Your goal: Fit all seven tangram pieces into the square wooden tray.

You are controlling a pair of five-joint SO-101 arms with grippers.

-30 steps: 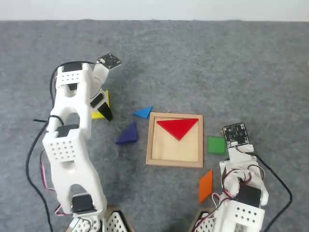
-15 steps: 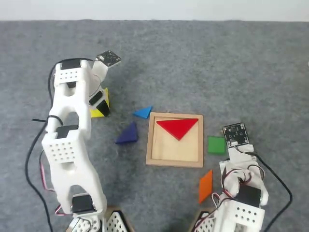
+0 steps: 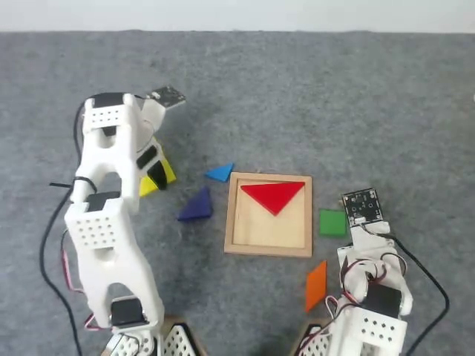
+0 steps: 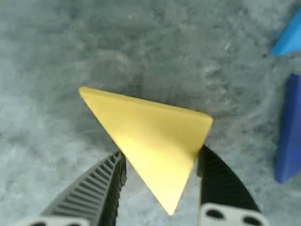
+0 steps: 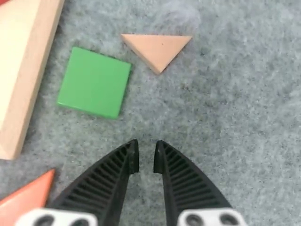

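— High view first: how far along was the job?

— Barely begun. The square wooden tray sat mid-way across the grey table. A single large red triangle lay in its far half, and the rest of its floor was bare. Outside it I counted five pieces. A small light-blue triangle lay just beside the far left corner, with a dark-blue triangle near the left rim. A green square sat just beside the right rim, and an orange parallelogram lay nearer the right arm's base. The large yellow triangle poked out from under the left arm's wrist, well apart from the tray.

— And the left wrist view?

— It settled what the overhead left vague. The left pincer was pinching that yellow triangle, one jaw on each side. The piece still rested on the table. Both blue pieces lay beyond it.

— The right wrist view?

— The right pincer hung over bare table near the green square, jaws pressed almost together on nothing. This view supplied the seventh piece, a small peach triangle, near the green square but not touching it. From above, I'd judge that spot lay beneath the arm's wrist. So one piece was placed, one was in hand, and five were waiting. The tray's corner and a tip of the orange piece also showed there.
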